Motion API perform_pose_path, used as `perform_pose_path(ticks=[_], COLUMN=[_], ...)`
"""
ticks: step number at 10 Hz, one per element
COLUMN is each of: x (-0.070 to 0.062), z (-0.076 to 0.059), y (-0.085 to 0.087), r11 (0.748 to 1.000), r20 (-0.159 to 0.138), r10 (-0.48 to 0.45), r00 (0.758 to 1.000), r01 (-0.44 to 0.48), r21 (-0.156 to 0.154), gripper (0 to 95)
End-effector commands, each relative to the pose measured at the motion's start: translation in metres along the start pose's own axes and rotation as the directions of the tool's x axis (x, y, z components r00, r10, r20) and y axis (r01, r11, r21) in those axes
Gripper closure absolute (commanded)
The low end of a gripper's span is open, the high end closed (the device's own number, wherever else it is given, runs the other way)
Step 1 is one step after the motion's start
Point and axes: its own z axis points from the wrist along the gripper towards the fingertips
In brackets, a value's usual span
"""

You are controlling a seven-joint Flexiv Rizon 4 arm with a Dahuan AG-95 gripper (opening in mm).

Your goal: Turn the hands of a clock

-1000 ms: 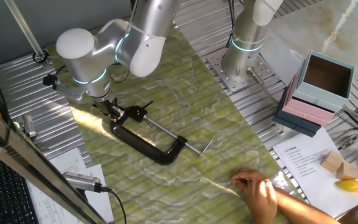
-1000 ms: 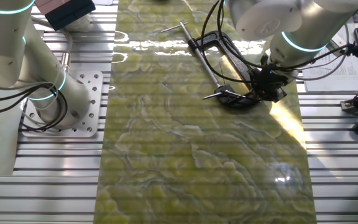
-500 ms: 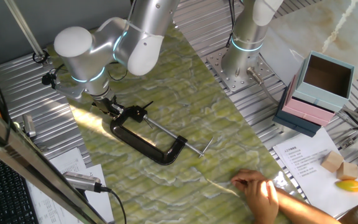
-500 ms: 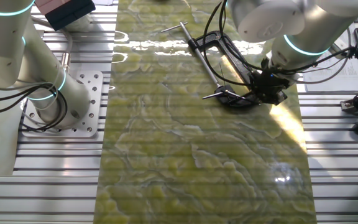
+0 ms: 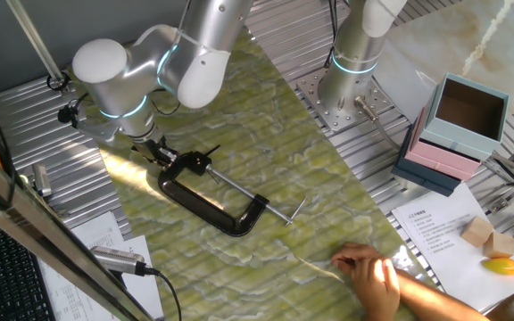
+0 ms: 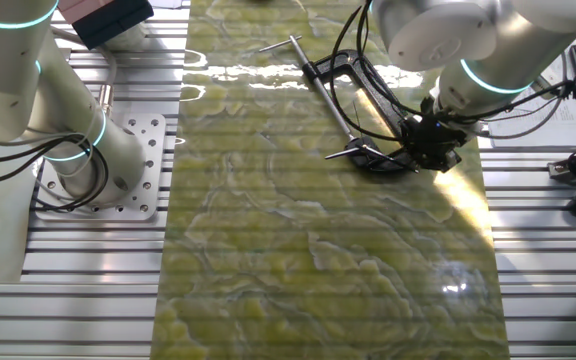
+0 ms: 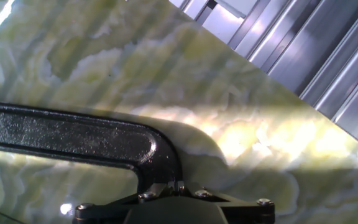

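A: What has changed over the last second?

B: Very little. In one fixed view the arm's white elbow joint has drifted a touch to the left, while the gripper [image 5: 156, 152] stays low at the far end of the black C-clamp [image 5: 211, 207]. The clamp itself has not moved on the green marbled mat [image 5: 266, 160], and the person's hand [image 5: 370, 270] rests at the same spot on the mat's near edge.

A: And the clock hands?

B: Two thin black pointers [image 6: 360, 150] stick out from the clamp end just beside the gripper [image 6: 420, 150], seen best in the other fixed view. They are too thin to read where they point.

A: Is the gripper holding them?

B: I cannot tell. Its fingers are hidden by the wrist and cables in both fixed views. The hand view shows only the clamp's curved frame [image 7: 73, 137], a dark plate with screws [image 7: 185, 208] cut off at the bottom edge, and the closed fingertips.

A: Any containers?

B: A light blue box [image 5: 468, 111] stands open on the right on a pink one [image 5: 440, 156]; its inside looks dark and bare. Wooden blocks [image 5: 487, 236] and a yellow piece [image 5: 501, 265] lie on a printed sheet [image 5: 444, 234] nearby.
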Motion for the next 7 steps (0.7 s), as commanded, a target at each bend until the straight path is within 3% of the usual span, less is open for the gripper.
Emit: perform_pose_path(ticks=[1,7], x=[0.0021,0.0103], z=[-0.0001,0.0008], y=[-0.0019,-0.0045], r11=[1.0,1.0], r20=[0.0,-0.006], r10=[-0.007,-0.004], r00=[1.0,1.0], r01=[0.007,0.004], r21=[-0.003,-0.008], gripper=[95.0,95.0])
